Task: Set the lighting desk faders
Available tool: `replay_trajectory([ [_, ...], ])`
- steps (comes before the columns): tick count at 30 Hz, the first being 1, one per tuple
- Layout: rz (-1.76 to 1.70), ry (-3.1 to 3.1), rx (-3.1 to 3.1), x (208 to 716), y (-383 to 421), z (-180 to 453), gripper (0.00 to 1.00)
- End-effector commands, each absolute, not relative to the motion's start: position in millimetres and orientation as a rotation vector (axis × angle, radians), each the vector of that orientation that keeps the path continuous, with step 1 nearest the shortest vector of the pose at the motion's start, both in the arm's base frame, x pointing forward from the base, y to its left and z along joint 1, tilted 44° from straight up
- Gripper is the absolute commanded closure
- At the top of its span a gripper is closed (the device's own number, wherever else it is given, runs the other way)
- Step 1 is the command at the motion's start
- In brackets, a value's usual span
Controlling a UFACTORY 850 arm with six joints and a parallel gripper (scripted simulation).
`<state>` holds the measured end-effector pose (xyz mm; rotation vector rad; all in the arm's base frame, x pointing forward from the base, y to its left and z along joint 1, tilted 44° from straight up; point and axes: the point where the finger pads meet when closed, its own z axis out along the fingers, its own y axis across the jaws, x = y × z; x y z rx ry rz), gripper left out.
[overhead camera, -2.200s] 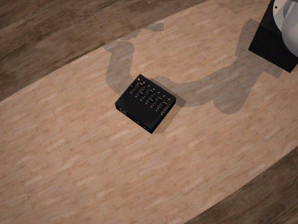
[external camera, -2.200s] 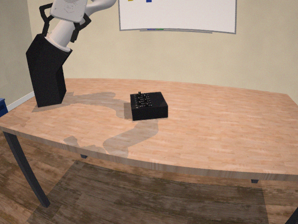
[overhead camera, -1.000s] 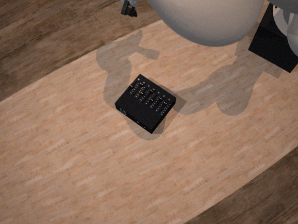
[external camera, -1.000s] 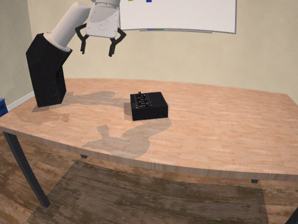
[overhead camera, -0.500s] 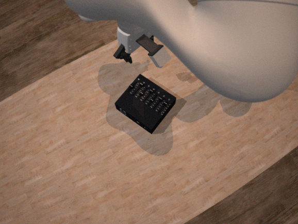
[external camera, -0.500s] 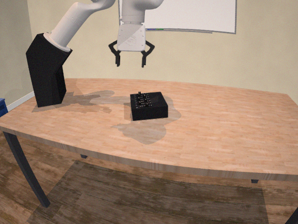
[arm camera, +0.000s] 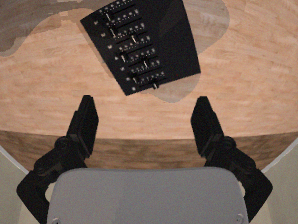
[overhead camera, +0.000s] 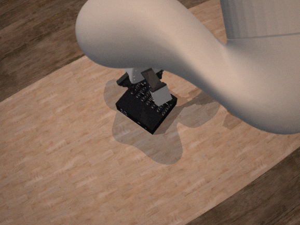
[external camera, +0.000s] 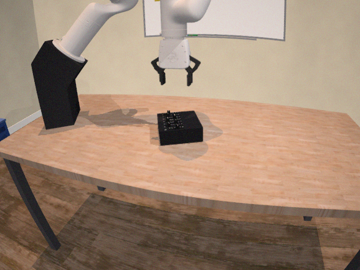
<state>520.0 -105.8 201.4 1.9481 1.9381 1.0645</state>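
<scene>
The lighting desk (external camera: 179, 127) is a small black box standing flat on the wooden table, with a row of several faders along one side of its top. It also shows in the wrist view (arm camera: 141, 36) and, partly covered by the arm, in the top view (overhead camera: 145, 109). My gripper (external camera: 175, 78) hangs high above the desk with its fingers pointing down. It is open and empty. In the wrist view the two black fingers stand wide apart, with the desk beyond them. The fader caps are small, but I can roughly see their levels in the wrist view.
The arm's black base (external camera: 56, 87) stands at the table's back left. A whiteboard (external camera: 236, 18) hangs on the wall behind. The white arm (overhead camera: 187, 49) fills much of the top view and hides part of the desk.
</scene>
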Motion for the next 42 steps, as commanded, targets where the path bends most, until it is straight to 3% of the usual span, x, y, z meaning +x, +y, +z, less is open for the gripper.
replay_trajectory([
  [1, 1.068, 1.927, 1.954, 521.7, -103.6, 202.4, 0.00],
  [14, 1.085, 1.907, 1.984, 521.4, -103.0, 199.4, 0.00],
  [28, 1.460, 1.146, 2.707, 505.9, -103.0, 92.7, 0.00],
  [37, 1.635, 0.555, 2.990, 505.3, -103.7, 90.3, 0.00],
  [42, 1.635, 0.555, 2.990, 505.3, -103.7, 90.3, 0.00],
])
